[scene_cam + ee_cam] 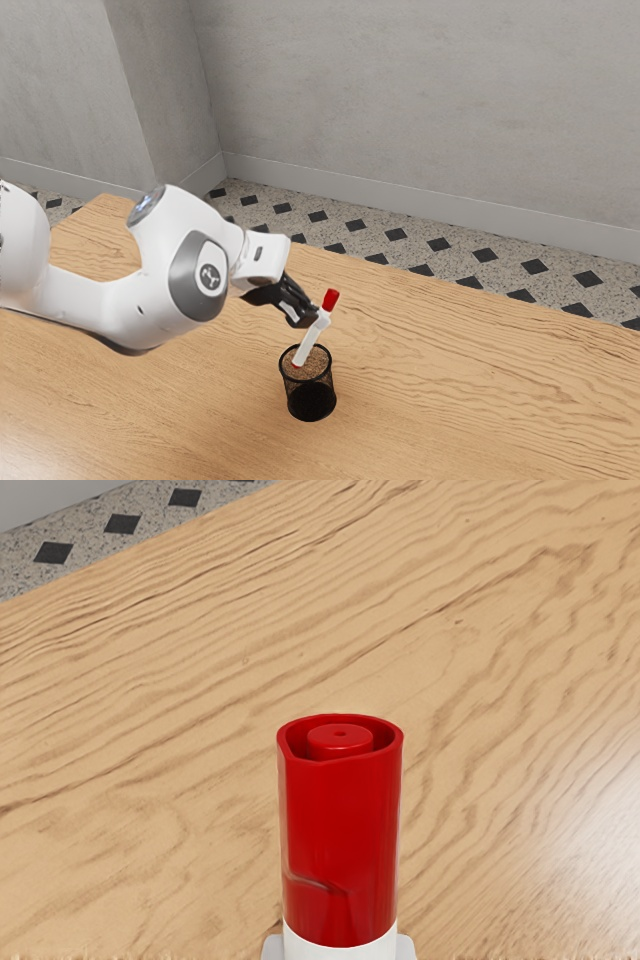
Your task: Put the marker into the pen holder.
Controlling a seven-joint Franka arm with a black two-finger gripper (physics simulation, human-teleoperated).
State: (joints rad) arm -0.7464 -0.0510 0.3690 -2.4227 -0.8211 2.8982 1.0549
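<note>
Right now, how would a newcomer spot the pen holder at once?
On the wooden table, below my fingers, stands the pen holder, a round black mesh cup, open on top. Unlike the white and red marker tilted at its mouth, it stands upright.

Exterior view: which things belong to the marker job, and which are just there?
Part of the job:
- marker, tilted, gripped by the tool, lower end at the holder's mouth
- black mesh pen holder

Just there:
- wooden table, under the holder
- tiled floor
- grey wall
</note>
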